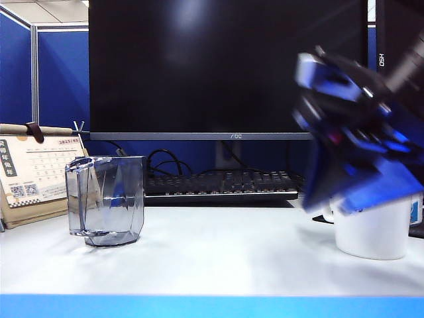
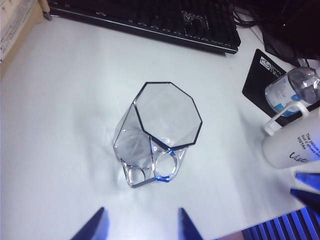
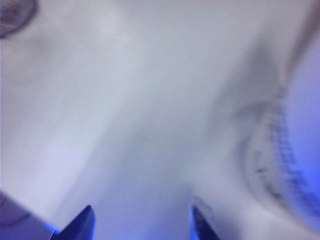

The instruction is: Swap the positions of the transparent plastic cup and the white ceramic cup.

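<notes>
Both end effectors (image 2: 140,222) (image 3: 142,222) agape — white desk (image 1: 218,258)

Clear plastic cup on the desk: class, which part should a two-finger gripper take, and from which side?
Judging by its pose, grip the rim wall of the clear plastic cup from above. It stands upright with its mouth open, and the handle sticks out on one side, so one finger inside and one outside on a flat facet away from the handle should hold. The left gripper is held back from it, jaws open.
</notes>
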Tool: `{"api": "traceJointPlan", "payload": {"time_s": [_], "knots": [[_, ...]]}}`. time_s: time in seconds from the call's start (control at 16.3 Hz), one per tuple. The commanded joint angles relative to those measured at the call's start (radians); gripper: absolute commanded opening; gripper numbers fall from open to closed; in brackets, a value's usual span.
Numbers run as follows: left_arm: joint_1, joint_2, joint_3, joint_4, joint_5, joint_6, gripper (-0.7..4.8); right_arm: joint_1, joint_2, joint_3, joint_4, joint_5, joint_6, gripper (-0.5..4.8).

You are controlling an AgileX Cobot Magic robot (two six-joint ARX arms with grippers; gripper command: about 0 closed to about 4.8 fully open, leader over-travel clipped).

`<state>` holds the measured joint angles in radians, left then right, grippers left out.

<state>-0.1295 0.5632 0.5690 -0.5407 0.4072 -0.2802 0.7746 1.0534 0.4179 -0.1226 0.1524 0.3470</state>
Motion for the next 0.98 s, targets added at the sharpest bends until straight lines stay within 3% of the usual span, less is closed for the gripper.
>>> {"api": "traceJointPlan", "payload": {"time_s": [0.06, 0.37, 0.73, 0.98], "knots": [[0.000, -0.001, 0.003, -0.001, 0.001, 0.015, 1.86, -0.067, -0.006, 0.002, 0.012, 0.006, -0.005, 2.44], [0.000, -0.001, 0.003, -0.001, 0.000, 0.019, 1.86, -0.214, -0.006, 0.002, -0.004, -0.001, -0.056, 2.44], [0.000, -0.001, 0.003, -0.001, 0.000, 0.020, 1.86, -0.359, -0.006, 0.002, 0.105, -0.049, -0.167, 2.43], [0.000, 0.000, 0.003, -0.004, -0.004, 0.046, 1.86, -0.442, -0.006, 0.002, 0.088, -0.177, -0.167, 2.44]]}}
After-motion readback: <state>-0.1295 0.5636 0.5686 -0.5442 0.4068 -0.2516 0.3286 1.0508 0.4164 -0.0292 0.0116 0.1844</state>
